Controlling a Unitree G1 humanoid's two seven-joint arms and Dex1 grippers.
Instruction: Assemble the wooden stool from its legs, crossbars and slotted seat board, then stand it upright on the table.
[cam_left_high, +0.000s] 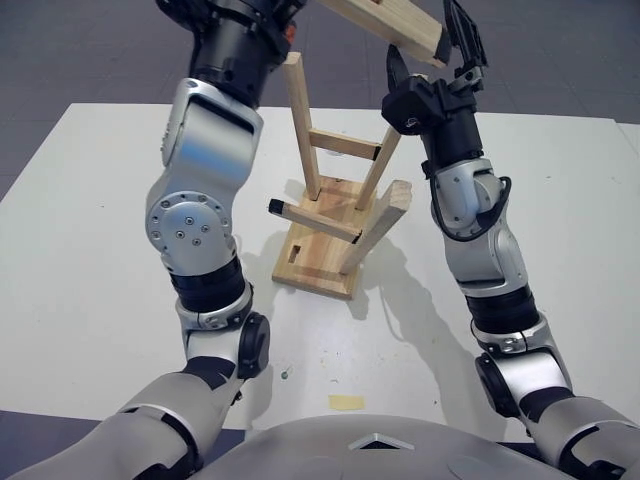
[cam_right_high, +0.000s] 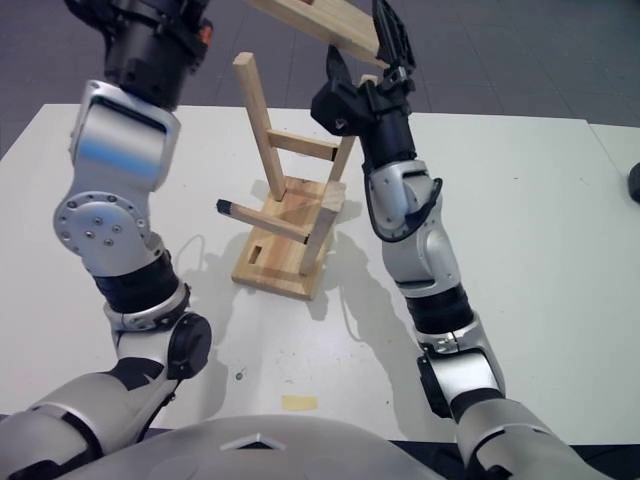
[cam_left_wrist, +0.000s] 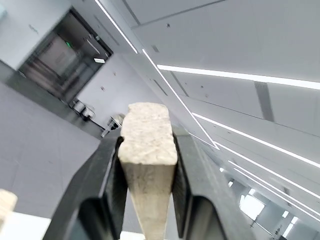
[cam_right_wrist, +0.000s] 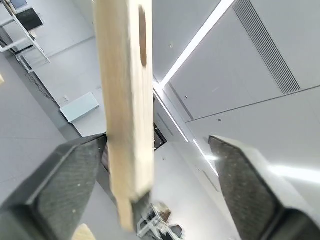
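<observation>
Pale wood made up every task part. A long light-wood stool leg with a slot cut in its face (cam_left_high: 392, 20) was held in the air above the far edge of the white table (cam_left_high: 100, 200). The left gripper (cam_left_wrist: 147, 137) was pressed tight on one end of it. The right gripper (cam_left_high: 430, 52) stood spread around the other end, and in the right wrist view the leg lay against one finger (cam_right_wrist: 75, 170) with a wide gap to the other.

The flat slotted wooden seat board (cam_left_high: 300, 262) lay face down near the middle of the table. It carried two slanting wooden legs (cam_left_high: 303, 130) joined by a short wooden crossbar (cam_left_high: 345, 146). A lower crossbar with a dark end (cam_left_high: 318, 220) jutted toward the table's left edge, and a third leg (cam_left_high: 378, 228) leaned beside it.

Risks, as judged:
- The leg was clamped at one end only. If the left gripper let go before the right one closed, the leg would likely fall onto the frame below.
- The seated legs looked tilted, so their joints may be loose. A sideways push while fitting the slot over a crossbar end could unseat them or slide the board.

The standing legs lay directly under the held leg, so any descent was obstructed. A small yellowish scrap (cam_left_high: 347, 402) lay near the table's front edge, well apart from the work.
</observation>
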